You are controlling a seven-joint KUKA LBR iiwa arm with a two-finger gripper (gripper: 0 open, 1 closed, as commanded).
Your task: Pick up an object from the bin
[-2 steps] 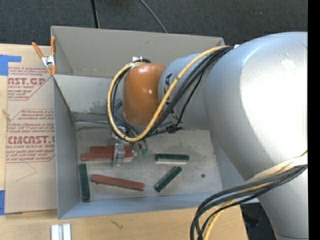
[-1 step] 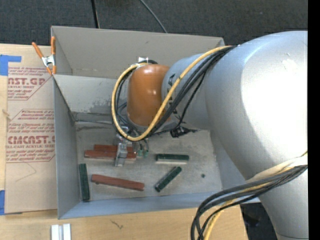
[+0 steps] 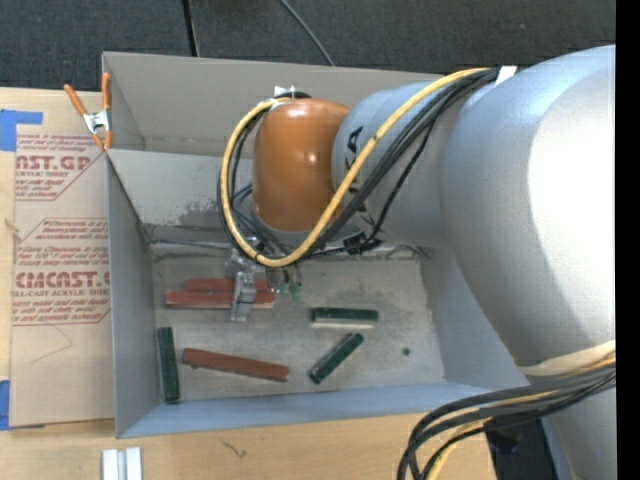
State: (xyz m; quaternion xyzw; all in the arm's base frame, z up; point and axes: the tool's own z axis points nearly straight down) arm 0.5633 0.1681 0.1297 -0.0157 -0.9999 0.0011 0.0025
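Over a red-brown bar [image 3: 192,297], long axis left-right: gripper [image 3: 243,298], jaws' state unclear.

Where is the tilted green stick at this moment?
The tilted green stick lies low in the camera view, right of middle in the bin, just below the level green stick and right of the long red-brown stick.

A flat red-brown bar [image 3: 200,295] lies level on the left-middle floor of the bin [image 3: 128,268], possibly two bars side by side, its right end beneath the end effector [image 3: 243,303]
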